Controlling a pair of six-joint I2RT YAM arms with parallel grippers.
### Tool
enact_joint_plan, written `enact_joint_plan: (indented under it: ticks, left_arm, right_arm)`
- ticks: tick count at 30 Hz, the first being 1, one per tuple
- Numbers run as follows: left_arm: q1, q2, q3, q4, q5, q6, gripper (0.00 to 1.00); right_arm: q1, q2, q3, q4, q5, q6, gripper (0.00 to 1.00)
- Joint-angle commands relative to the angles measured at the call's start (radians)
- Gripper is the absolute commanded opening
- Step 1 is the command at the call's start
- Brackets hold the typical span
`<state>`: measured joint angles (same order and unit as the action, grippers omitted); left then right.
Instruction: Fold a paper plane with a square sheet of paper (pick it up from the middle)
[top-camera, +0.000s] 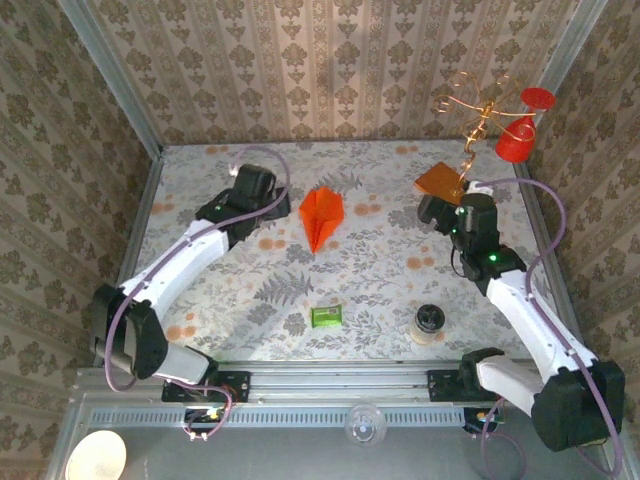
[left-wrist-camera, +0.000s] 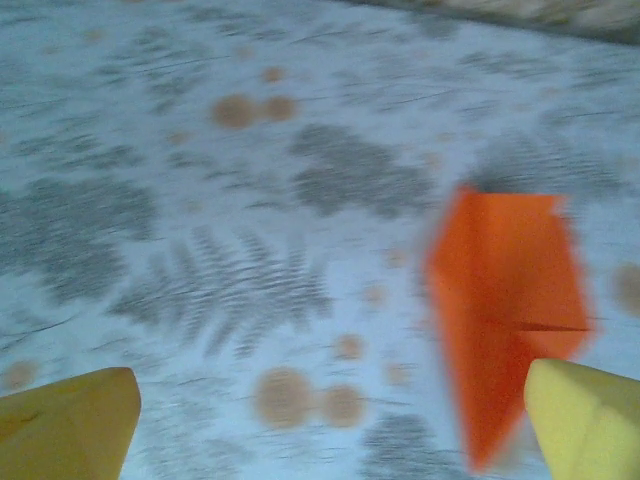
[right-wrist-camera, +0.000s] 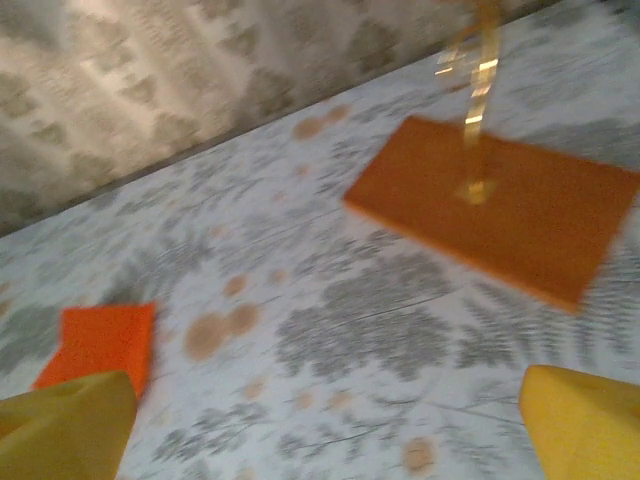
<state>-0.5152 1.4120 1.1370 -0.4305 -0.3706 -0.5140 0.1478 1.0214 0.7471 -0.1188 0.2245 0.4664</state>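
Observation:
The bright orange paper plane (top-camera: 322, 214) lies flat on the table's far middle, a pointed dart with its tip toward the near side. In the left wrist view the plane (left-wrist-camera: 505, 300) sits right of centre, partly behind the right yellow fingertip (left-wrist-camera: 585, 420). In the right wrist view one end of the plane (right-wrist-camera: 100, 340) peeks over the left yellow fingertip (right-wrist-camera: 65, 425). My left gripper (top-camera: 262, 200) stands open just left of the plane, holding nothing. My right gripper (top-camera: 440, 212) stands open well to the right of it, also holding nothing.
A brownish-orange board (top-camera: 441, 181) with a gold wire stand (top-camera: 478, 110) and red cups (top-camera: 517, 145) sits at the back right, close to my right gripper; the board (right-wrist-camera: 495, 205) lies ahead of it. A small green packet (top-camera: 326, 316) and a small jar (top-camera: 429, 322) rest near the front edge.

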Motion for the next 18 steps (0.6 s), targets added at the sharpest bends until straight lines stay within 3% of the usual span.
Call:
enact_joint_plan:
  ticks: [1, 8, 11, 18]
  left_arm:
    - [0.053, -0.064, -0.111, 0.042, -0.171, 0.053, 1.00]
    - [0.271, -0.208, -0.355, 0.176, -0.177, 0.131, 1.00]
    - [0.369, -0.245, -0.428, 0.235, -0.099, 0.169, 1.00]
    - [0.474, -0.225, -0.533, 0.393, 0.020, 0.295, 1.00]
  right_arm:
    - [-0.035, -0.028, -0.069, 0.007, 0.211, -0.028, 1.00]
    - [-0.091, -0.028, -0.182, 0.152, 0.371, -0.080, 1.00]
    - [-0.112, -0.003, -0.225, 0.204, 0.400, -0.069, 1.00]
    - [-0.126, 0.138, -0.290, 0.359, 0.390, -0.123, 1.00]
